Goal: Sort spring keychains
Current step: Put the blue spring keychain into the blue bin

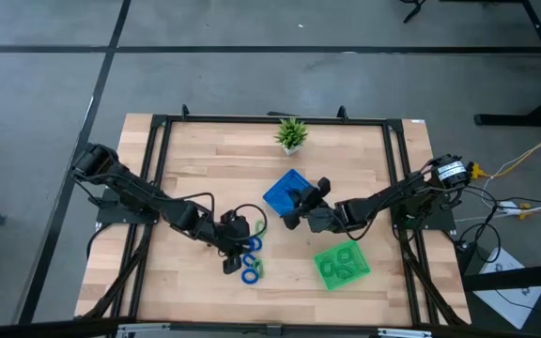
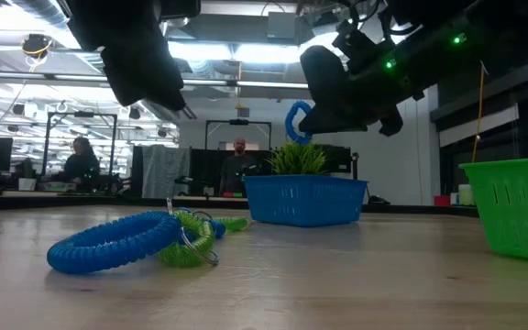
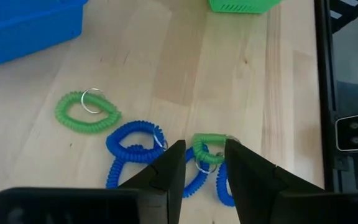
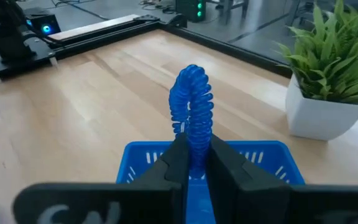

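blue keychain [image 4: 192,99]: clamped upright in my right pincer [image 4: 193,163], over the blue tray [image 4: 272,163] | loose keychains [image 3: 138,144]: blue and green, on the surface [image 3: 185,68] under my left pincer [image 3: 202,175], fingers apart well above them | green tray [image 1: 342,265]: coils inside

Bright blue and light green spring keychains [image 3: 143,151] are seen on a pale wood-grain worktop [image 3: 216,81]; one blue tray [image 4: 263,171], one green tray [image 1: 342,265].
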`<state>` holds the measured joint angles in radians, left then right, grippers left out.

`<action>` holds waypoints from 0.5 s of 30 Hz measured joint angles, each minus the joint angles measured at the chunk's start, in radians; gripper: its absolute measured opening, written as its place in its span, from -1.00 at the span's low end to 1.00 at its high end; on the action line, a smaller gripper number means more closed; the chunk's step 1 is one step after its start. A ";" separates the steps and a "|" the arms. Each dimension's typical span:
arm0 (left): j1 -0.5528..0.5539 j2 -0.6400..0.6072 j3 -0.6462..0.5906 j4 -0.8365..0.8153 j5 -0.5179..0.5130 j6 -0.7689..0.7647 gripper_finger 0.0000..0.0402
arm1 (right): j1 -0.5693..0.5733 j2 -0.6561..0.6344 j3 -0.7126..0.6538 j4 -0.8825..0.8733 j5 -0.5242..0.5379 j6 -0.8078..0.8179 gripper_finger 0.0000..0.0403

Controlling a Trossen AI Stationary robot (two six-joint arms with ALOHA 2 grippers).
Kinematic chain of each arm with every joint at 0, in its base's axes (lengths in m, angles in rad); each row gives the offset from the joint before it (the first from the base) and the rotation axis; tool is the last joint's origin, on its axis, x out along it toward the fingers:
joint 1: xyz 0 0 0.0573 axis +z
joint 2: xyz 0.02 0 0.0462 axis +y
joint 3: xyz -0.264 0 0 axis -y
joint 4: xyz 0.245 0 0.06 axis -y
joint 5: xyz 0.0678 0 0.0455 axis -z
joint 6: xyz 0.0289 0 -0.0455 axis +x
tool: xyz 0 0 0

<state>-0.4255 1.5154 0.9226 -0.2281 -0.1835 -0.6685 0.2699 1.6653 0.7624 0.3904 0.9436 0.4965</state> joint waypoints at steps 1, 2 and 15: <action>0.000 0.000 0.000 -0.004 -0.005 -0.001 -0.47 | 0.000 0.000 0.000 0.000 -0.006 0.000 -0.79; 0.001 0.000 0.000 -0.006 -0.009 -0.003 -0.47 | 0.000 0.000 0.000 0.000 -0.017 -0.001 -0.79; 0.001 0.000 0.000 -0.008 -0.032 -0.027 -0.49 | -0.058 0.000 0.000 -0.043 -0.187 0.103 -0.50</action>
<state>-0.4248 1.5158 0.9226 -0.2366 -0.2154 -0.6954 0.2122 1.6653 0.7624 0.3476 0.7567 0.5995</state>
